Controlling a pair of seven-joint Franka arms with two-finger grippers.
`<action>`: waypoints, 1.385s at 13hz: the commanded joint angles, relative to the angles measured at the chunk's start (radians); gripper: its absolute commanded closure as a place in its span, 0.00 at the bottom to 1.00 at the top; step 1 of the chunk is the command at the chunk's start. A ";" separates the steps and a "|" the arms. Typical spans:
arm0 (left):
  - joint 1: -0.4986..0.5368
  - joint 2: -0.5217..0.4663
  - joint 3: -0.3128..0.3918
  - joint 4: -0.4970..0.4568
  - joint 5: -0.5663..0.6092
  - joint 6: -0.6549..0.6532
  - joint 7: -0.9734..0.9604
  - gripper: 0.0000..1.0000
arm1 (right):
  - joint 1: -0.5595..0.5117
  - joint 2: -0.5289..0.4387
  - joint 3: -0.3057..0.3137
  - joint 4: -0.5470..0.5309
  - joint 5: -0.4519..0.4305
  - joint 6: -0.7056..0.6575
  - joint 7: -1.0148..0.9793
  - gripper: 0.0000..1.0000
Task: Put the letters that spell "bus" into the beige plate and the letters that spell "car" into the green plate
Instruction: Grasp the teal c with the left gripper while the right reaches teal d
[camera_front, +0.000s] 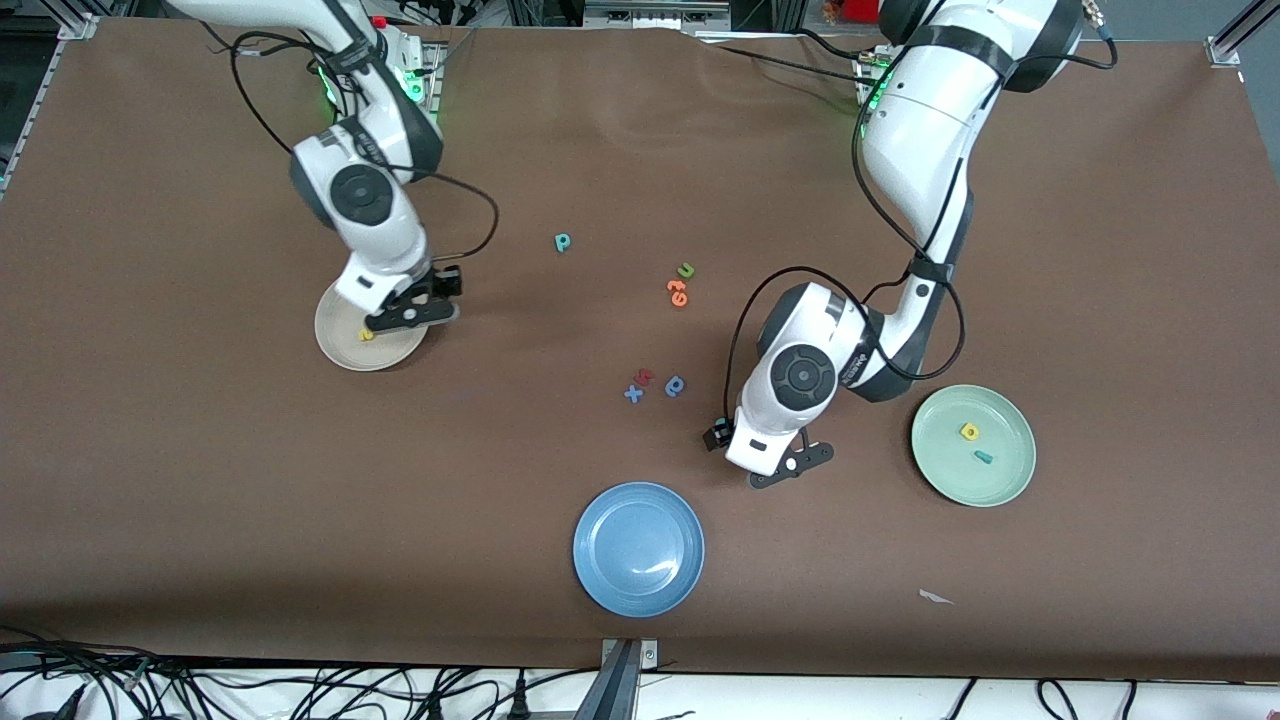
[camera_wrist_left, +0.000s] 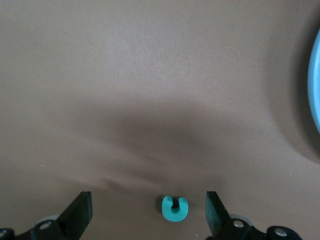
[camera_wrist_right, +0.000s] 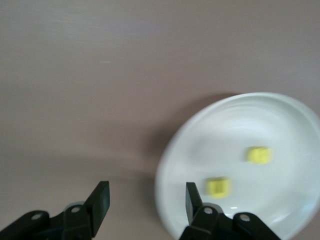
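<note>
Yellow letters (camera_wrist_right: 259, 155), two of them, are lying apart inside the beige plate (camera_front: 340, 355), which is sitting toward the right arm's end of the bench (camera_front: 200, 500). The right gripper (camera_wrist_right: 147, 195) is hovering over that plate's rim at about 3 o'clock, its jaws standing spread with nothing between them. A teal p (camera_front: 562, 241) is lying on the bare bench at about 2 o'clock from the beige plate, well apart from it. The left gripper (camera_wrist_left: 147, 202) is hanging low over the bench with its jaws spread wide, and a teal c (camera_wrist_left: 174, 208) is lying on the bench between them, touching neither. The green plate (camera_front: 1010, 480) is sitting at 3 o'clock from that gripper, toward the left arm's end, and is holding a yellow a (camera_front: 968, 431) with a teal letter (camera_front: 984, 457) at about 5 o'clock from it; its shape is too small to make out. A green u (camera_front: 685, 270) and orange letters (camera_front: 677, 292) are lying together near mid-bench. A blue x (camera_front: 633, 393), a red letter (camera_front: 645, 376) and a blue round letter (camera_front: 675, 385) are clustering at 12 o'clock from the blue plate (camera_front: 600, 585).
</note>
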 joint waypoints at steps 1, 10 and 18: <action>-0.033 0.039 0.026 0.042 -0.012 0.029 -0.062 0.04 | 0.113 0.024 0.008 -0.009 0.007 0.052 0.209 0.30; -0.052 0.039 0.024 0.029 -0.006 0.061 -0.072 0.41 | 0.338 0.118 0.012 -0.009 0.004 0.187 0.564 0.19; -0.061 0.039 0.023 -0.002 -0.008 0.109 -0.072 0.55 | 0.433 0.153 0.018 -0.081 -0.129 0.252 0.566 0.17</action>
